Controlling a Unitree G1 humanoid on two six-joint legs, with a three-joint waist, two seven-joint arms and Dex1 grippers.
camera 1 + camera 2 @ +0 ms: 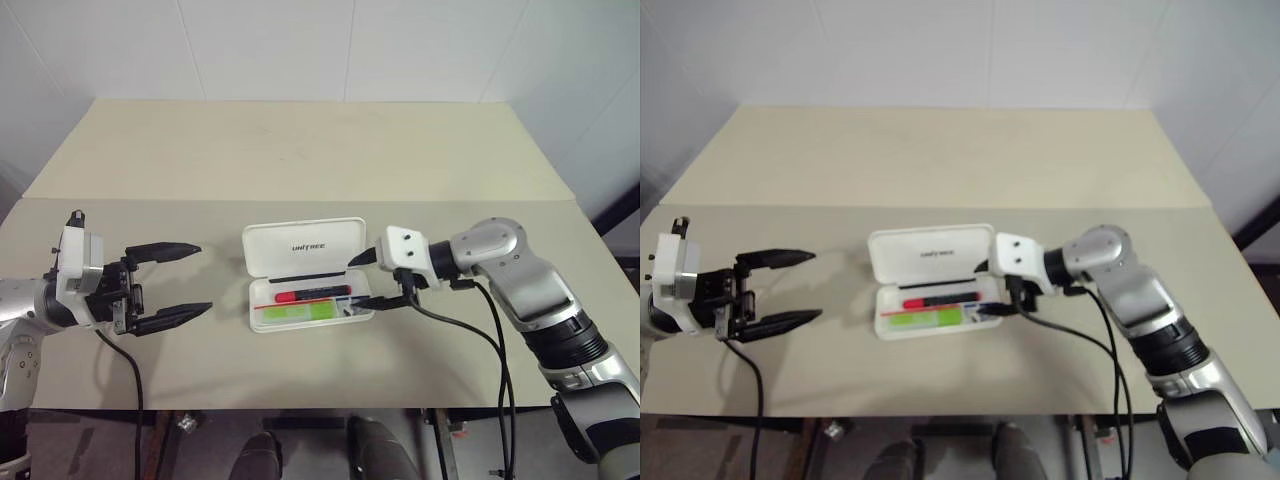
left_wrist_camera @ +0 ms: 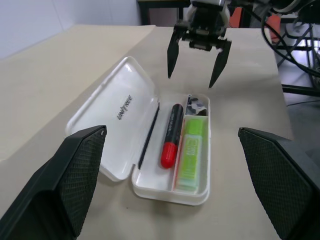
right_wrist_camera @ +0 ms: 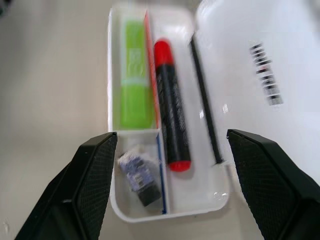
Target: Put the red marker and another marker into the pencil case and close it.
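The pencil case [image 1: 305, 275] lies open on the table [image 1: 300, 150], its long axis running across from one gripper toward the other, the lid [image 2: 112, 112] with the black lettering thrown back flat on the far side of the tray. Inside the tray the red marker [image 2: 171, 135] lies lengthwise along the case, in the lane next to the hinge, with its red cap toward the left gripper [image 1: 170, 282] and its small red end toward the right gripper [image 1: 372, 277]. The green highlighter [image 2: 192, 152], the other marker, lies parallel to it in the nearer lane, on the other side of a thin red divider line, its long axis also along the case. At the end of the highlighter's lane nearest the right gripper, a small compartment holds a small dark clip-like piece [image 3: 140, 175]. A slim black strip [image 3: 205, 102] runs along the hinge side, beside the red marker. The right gripper's fingers [image 2: 172, 50] are spread wide and grasp nothing; they hover just above and beyond the end of the case, tips pointing toward it, with the clip compartment and the marker's red end lying between and slightly ahead of them in the right wrist view. The left gripper's fingers [image 1: 165, 248] are likewise released and empty, standing well apart from the opposite end of the case and pointing toward it, so that the whole case sits framed in the gap between the fingertips in the left wrist view.
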